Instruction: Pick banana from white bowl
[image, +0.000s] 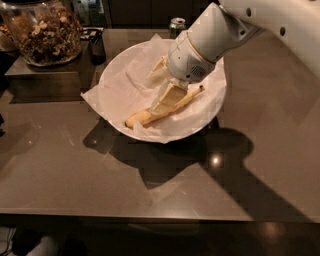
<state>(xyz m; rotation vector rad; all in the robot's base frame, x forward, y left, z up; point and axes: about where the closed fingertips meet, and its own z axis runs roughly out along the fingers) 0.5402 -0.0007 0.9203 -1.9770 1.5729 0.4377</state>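
The white bowl (218, 106) stands at the back middle of the brown table, lined with crinkled white paper. The yellow banana (139, 118) lies in it on a slant, its dark stem tip up right and its other end at the front left. My gripper (162, 86) reaches down into the bowl from the upper right on the white arm. It is open. One pale yellow finger (167, 98) lies over the banana's middle and hides part of it. The other finger (158, 67) is on the far side, apart from the banana.
A glass jar of nuts (42, 31) stands on a dark box (45, 76) at the back left. A dark cup (96, 45) is next to it, and a green can (176, 23) stands behind the bowl. Brown table top (150, 185) stretches in front.
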